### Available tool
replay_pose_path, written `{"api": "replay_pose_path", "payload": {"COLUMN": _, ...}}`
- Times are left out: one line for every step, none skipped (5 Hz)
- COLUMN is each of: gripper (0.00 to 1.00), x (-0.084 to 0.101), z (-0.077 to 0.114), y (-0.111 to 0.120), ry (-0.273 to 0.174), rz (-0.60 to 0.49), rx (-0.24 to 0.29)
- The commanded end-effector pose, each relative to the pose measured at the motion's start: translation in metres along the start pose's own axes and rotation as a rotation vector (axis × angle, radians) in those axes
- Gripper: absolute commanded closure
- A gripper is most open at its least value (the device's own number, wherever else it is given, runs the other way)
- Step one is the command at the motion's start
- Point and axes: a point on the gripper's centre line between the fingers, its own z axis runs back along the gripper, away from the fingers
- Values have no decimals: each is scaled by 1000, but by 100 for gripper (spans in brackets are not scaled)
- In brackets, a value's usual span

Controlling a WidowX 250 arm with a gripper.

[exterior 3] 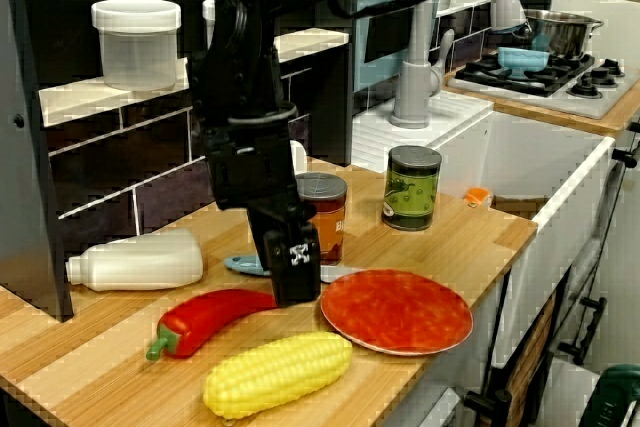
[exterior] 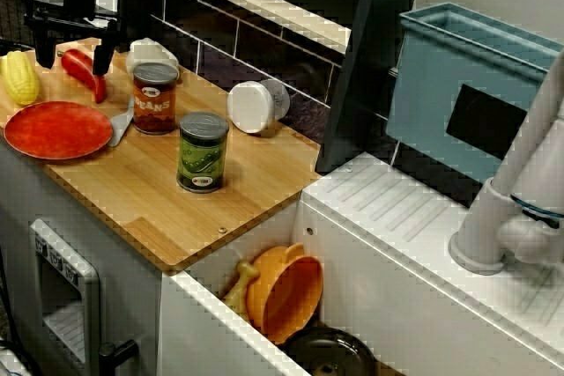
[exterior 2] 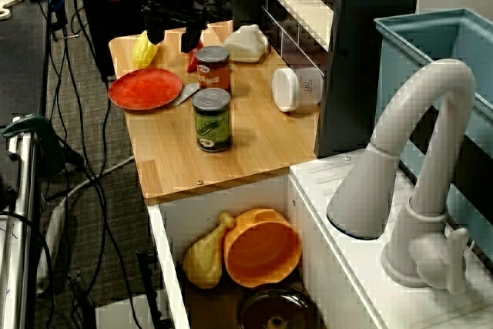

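My black gripper (exterior: 73, 57) hangs open at the far left end of the wooden counter (exterior: 256, 191), its two fingers spread wide. A red pepper (exterior: 85, 72) lies on the wood right under and between them; whether a finger touches it I cannot tell. In the view from the counter's end, one finger (exterior 3: 292, 265) stands just in front of the pepper's tip. A yellow corn cob (exterior: 19, 77) lies left of the gripper and a red plate (exterior: 57, 129) in front of it. In the view from above the tap, the gripper (exterior 2: 171, 36) is between the corn (exterior 2: 144, 50) and a beans can (exterior 2: 212, 69).
A green can (exterior: 203, 151), a white jar (exterior: 256, 105) on its side, a white bottle (exterior 3: 135, 259) and a bluish utensil (exterior: 122, 125) share the counter. The sink (exterior: 264, 226) holds an orange bowl (exterior: 284, 292), a drumstick (exterior: 240, 288) and a black pot (exterior: 330, 354). A tap (exterior 2: 416, 182) stands at the right.
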Motion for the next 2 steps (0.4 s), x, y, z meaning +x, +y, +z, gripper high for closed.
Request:
{"api": "replay_pose_path", "payload": {"gripper": 0, "x": 7, "z": 13, "y": -6, "ry": 3, "rz": 120, "rx": -2}}
{"api": "replay_pose_path", "payload": {"gripper": 0, "x": 4, "z": 13, "y": -16, "ry": 9, "rz": 131, "rx": 8}}
